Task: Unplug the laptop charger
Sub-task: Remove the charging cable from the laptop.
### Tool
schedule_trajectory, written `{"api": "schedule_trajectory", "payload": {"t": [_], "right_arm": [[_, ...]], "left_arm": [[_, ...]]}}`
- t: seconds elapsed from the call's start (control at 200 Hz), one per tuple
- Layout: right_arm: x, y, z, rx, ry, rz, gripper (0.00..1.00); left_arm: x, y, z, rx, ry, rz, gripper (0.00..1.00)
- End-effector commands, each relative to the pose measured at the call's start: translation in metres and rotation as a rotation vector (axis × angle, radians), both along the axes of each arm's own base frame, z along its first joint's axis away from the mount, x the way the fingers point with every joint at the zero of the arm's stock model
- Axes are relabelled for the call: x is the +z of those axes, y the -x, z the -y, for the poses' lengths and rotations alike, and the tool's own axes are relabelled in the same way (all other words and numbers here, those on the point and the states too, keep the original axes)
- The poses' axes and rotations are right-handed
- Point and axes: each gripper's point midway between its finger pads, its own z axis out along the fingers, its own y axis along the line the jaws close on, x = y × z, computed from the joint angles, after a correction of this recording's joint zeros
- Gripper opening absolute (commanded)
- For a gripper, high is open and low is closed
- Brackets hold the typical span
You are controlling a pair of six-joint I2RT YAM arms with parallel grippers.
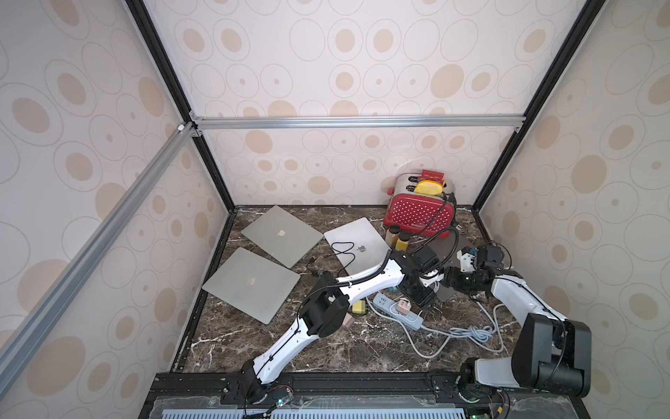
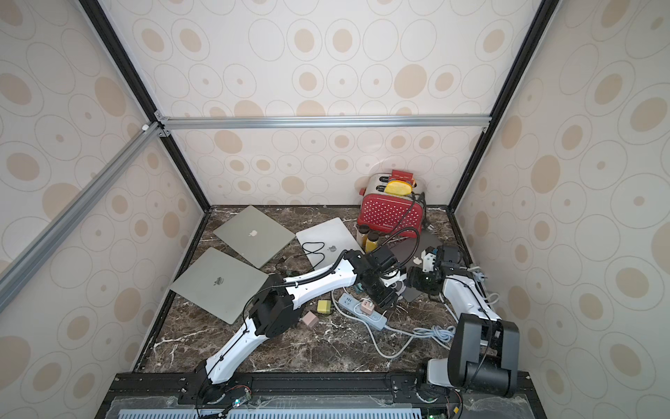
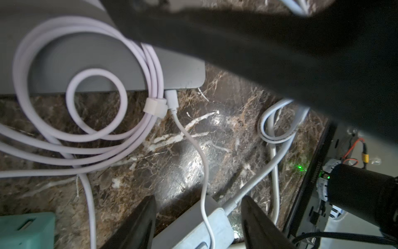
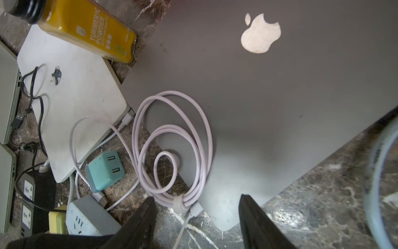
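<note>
A dark grey laptop [image 4: 269, 103] lies at the right of the marble table. The lilac charger cable [image 4: 172, 146] is coiled on it and held by a strap. Its white connector [image 3: 171, 99] sits plugged into the laptop's edge near a corner. My right gripper [image 4: 197, 217] is open, its fingers on either side of that connector [image 4: 197, 209] and corner without touching them. In both top views it hovers there [image 1: 449, 277] [image 2: 413, 277]. My left gripper [image 3: 198, 217] is open astride the cable end of the grey-blue power strip [image 3: 193, 228], with a gap at one finger [image 3: 258, 220].
A teal adapter [image 4: 105, 170] and a black power strip [image 4: 32, 194] lie beside a white laptop [image 4: 73, 103]. A turmeric bottle [image 4: 86, 32] and a red toaster [image 1: 420, 214] stand behind. Two silver laptops [image 1: 282, 234] [image 1: 252, 283] lie left. Loose grey cables [image 1: 471, 332] lie in front.
</note>
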Motion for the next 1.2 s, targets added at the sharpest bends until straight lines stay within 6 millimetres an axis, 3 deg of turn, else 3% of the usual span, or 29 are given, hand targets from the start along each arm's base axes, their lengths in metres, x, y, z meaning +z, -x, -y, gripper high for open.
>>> {"api": "schedule_trajectory", "payload": {"t": [0.0,0.21,0.411,0.516,0.636,0.756,0.921,1.067,1.197], "right_arm": [[-0.008,0.002,-0.007,0.012,-0.048,-0.019,0.65],[-0.024,0.016,-0.011,0.012,-0.067,-0.059,0.66],[-0.031,0.024,-0.009,0.016,-0.049,-0.086,0.67],[-0.036,0.025,-0.008,0.024,-0.036,-0.095,0.67],[-0.039,0.022,-0.009,0.028,-0.044,-0.095,0.67],[-0.042,0.021,-0.011,0.030,-0.060,-0.104,0.67],[-0.047,0.019,-0.015,0.039,-0.089,-0.111,0.66],[-0.052,0.018,-0.018,0.040,-0.109,-0.119,0.66],[-0.054,0.018,-0.019,0.039,-0.117,-0.119,0.65]], "left_arm": [[-0.009,-0.002,0.004,0.007,0.002,0.005,0.63],[-0.010,0.002,0.015,0.004,0.041,-0.031,0.59],[-0.030,0.003,0.016,0.011,0.009,-0.040,0.54],[-0.031,0.002,0.018,0.016,0.017,-0.033,0.51],[-0.032,0.000,0.023,0.029,0.035,-0.029,0.40],[-0.030,0.001,0.028,0.038,0.054,-0.045,0.18],[-0.036,0.001,0.019,0.046,0.009,-0.037,0.14],[-0.040,0.008,0.008,0.038,-0.017,-0.057,0.00],[-0.050,0.015,-0.006,0.009,-0.066,-0.061,0.00]]}}
